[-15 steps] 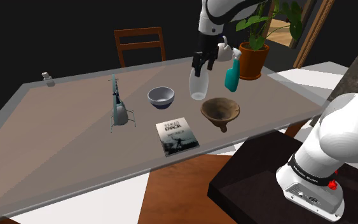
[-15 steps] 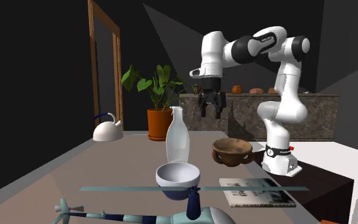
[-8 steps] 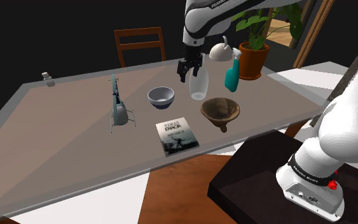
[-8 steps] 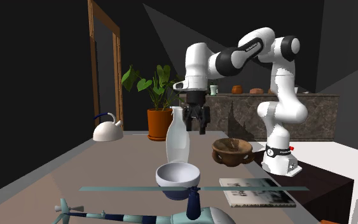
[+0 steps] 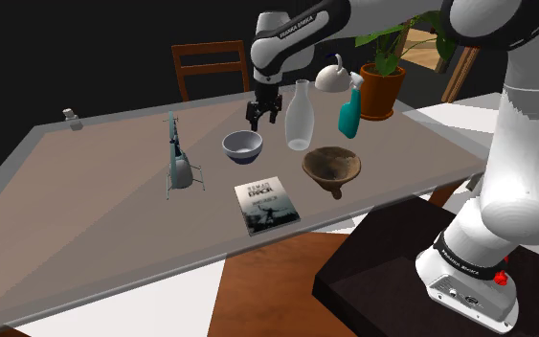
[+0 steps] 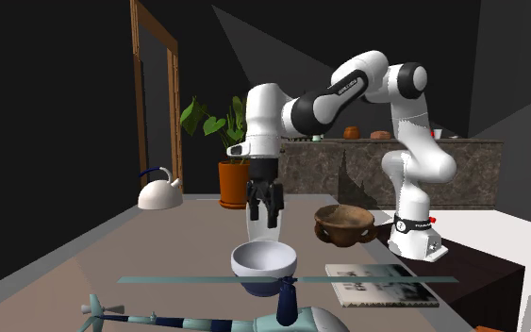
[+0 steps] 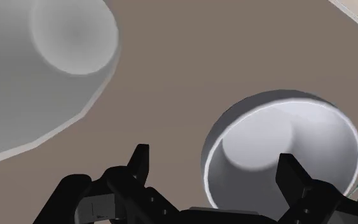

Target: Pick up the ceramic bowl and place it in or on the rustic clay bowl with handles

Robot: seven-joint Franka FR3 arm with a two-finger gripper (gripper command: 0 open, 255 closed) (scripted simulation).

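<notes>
I had the jaws wide open and empty, hovering just over the bowl, which sat on the table beside the bottle, apart from the clay bowl. My read: nothing done yet; grasp, lift and drop-off all left.

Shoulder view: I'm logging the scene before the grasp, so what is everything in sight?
table: one, grey-brown, carries the items
plain bowl: one, grey-white, mid-table
handled bowl: one, brown, to the view's right of the plain bowl
bottle: one, pale, behind and between the bowls
spray bottle: one, teal, right of the bottle
kettle: one, white, behind the spray bottle
potted plant: one, green in orange pot, far right
toy helicopter: one, grey-blue, left of the plain bowl
book: one, black-and-white, near edge
chair: one, brown, beyond the table
stand: one, black, lower right
arm: one, white
gripper: one, black, open, just above the plain bowl
</notes>
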